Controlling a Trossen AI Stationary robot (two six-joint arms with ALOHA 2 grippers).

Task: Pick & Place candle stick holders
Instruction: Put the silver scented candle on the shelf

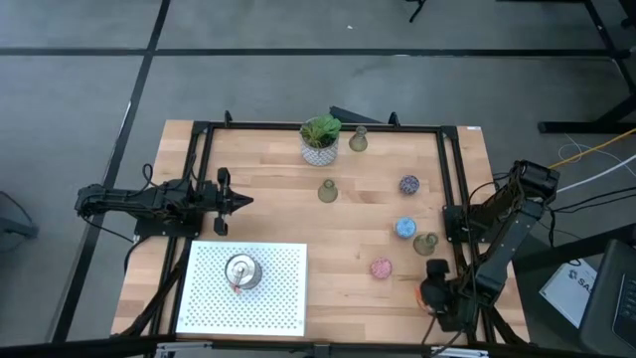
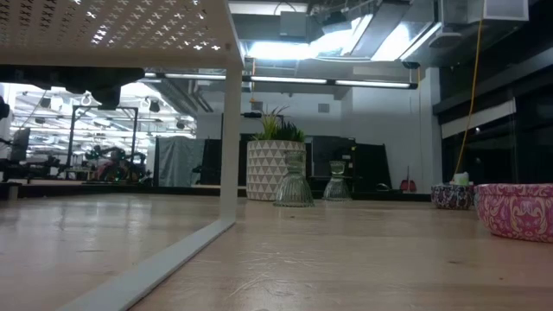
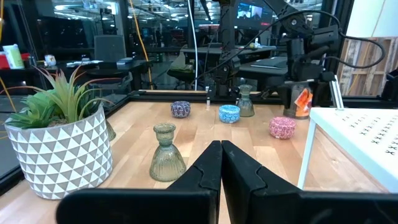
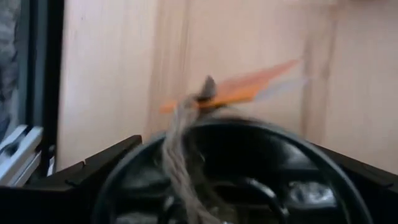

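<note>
Candle stick holders stand scattered over the light wooden counter [image 1: 268, 229], most of them toward its right half. At the far left the left claw [image 1: 238, 202] hovers over the counter's left side, its two dark fingers pressed together and holding nothing. Just beside it, at the near left corner, a white perforated raised stand [image 1: 278, 298] carries one shiny silver round holder [image 1: 241, 271]. Further right, at the far edge, sits a green spiky plant in a white triangle-patterned pot [image 1: 320, 141], with an olive-grey ribbed glass holder [image 1: 358, 140] close beside it and a second olive-grey holder [image 1: 328, 191] nearer the middle. Then come the speckled purple bowl-shaped holder [image 1: 408, 184], the blue holder [image 1: 404, 227], a third olive-grey holder [image 1: 425, 244] just beside the blue one, and the pink patterned holder [image 1: 381, 267] nearer the front. At the near right corner the right claw [image 1: 434, 290] has its fingers spread wide on either side of a round dark-rimmed shiny holder [image 4: 273, 155] – twine and an orange tag [image 4: 249, 90] hang from it – though whether the fingers press it I cannot tell.
</note>
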